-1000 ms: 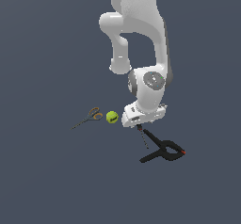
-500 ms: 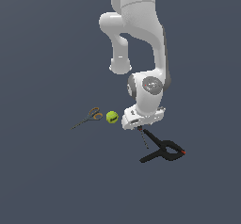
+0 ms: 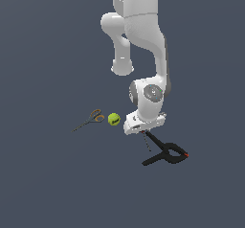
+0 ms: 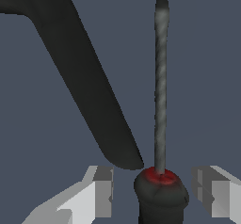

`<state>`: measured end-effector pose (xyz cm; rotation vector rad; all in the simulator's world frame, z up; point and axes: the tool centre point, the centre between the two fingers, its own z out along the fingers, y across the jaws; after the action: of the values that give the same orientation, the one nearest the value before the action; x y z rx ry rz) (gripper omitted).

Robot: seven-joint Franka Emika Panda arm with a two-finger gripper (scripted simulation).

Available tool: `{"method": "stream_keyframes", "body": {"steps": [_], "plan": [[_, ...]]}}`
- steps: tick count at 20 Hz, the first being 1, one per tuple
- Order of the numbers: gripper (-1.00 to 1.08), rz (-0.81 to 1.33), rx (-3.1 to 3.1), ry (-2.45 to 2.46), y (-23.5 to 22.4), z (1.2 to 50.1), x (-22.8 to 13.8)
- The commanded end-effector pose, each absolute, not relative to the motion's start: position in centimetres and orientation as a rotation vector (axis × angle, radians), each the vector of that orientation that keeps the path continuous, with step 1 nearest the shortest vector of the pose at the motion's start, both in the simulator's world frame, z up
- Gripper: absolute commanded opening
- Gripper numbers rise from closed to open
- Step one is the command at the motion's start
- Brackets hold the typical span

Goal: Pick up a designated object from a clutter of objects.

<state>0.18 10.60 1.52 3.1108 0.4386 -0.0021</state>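
The screwdriver (image 4: pixel 160 190) shows in the wrist view with its red-and-black handle between my fingers and its thin dark shaft (image 4: pixel 161 86) pointing away. My gripper (image 4: pixel 157 197) is open, one finger (image 4: pixel 101 192) on each side of the handle with gaps to both. In the exterior view the gripper (image 3: pixel 142 128) is low over the floor, and the screwdriver's shaft (image 3: pixel 146 142) pokes out beneath it beside the black spring clamp (image 3: pixel 165 155). One clamp arm (image 4: pixel 89 86) lies close beside the handle.
A yellow-green tennis ball (image 3: pixel 114 119) lies to the exterior view's left of the gripper. Orange-handled scissors (image 3: pixel 90 119) lie further left. The clamp's red tip (image 3: pixel 186 154) points to the exterior view's right.
The arm has lowered slightly, bringing the gripper closer to the floor over the screwdriver. The objects have not moved.
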Motion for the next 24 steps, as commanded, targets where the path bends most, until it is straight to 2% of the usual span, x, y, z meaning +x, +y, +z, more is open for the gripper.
{"method": "stream_keyframes", "body": {"steps": [1,14,24], "plan": [[-1.00,0.000,3.111,0.439,10.6,1.5,0.2],[-1.00,0.000,3.111,0.439,10.6,1.9,0.2],[-1.00,0.000,3.110,0.439,11.1,6.7,0.0]]}}
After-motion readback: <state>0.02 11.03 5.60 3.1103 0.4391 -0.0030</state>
